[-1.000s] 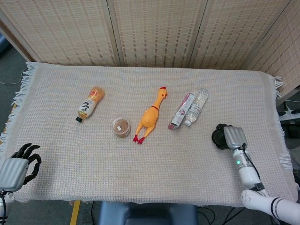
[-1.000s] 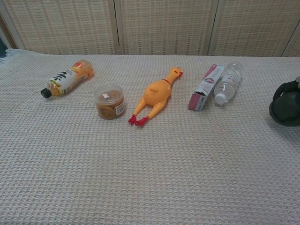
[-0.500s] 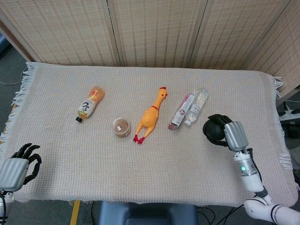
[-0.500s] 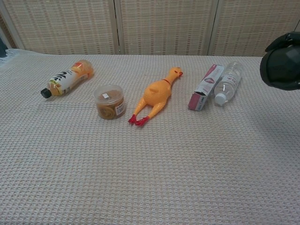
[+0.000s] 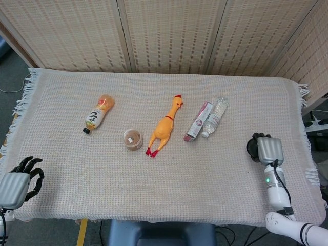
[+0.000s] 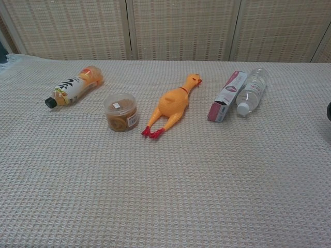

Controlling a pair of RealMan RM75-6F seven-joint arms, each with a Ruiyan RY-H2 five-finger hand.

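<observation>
My right hand (image 5: 267,149) hovers over the right side of the cloth-covered table (image 5: 205,174), its dark fingers curled around a round black object. In the chest view only a dark sliver of the right hand (image 6: 329,111) shows at the right edge. Nearest to it lie a clear water bottle (image 5: 214,116) (image 6: 251,90) and a pink-and-white box (image 5: 198,121) (image 6: 227,95), both well to its left. My left hand (image 5: 15,183) sits at the table's front left corner, fingers apart, holding nothing.
A yellow rubber chicken (image 5: 165,126) (image 6: 172,105) lies mid-table. Left of it stands a small round tub (image 5: 132,139) (image 6: 121,111), and farther left lies an orange drink bottle (image 5: 98,113) (image 6: 74,86). Woven screens (image 5: 169,31) stand behind the table.
The right hand rose and swung left towards the water bottle, then dropped back to the right, ending farther right than at first. The left hand barely moved.
</observation>
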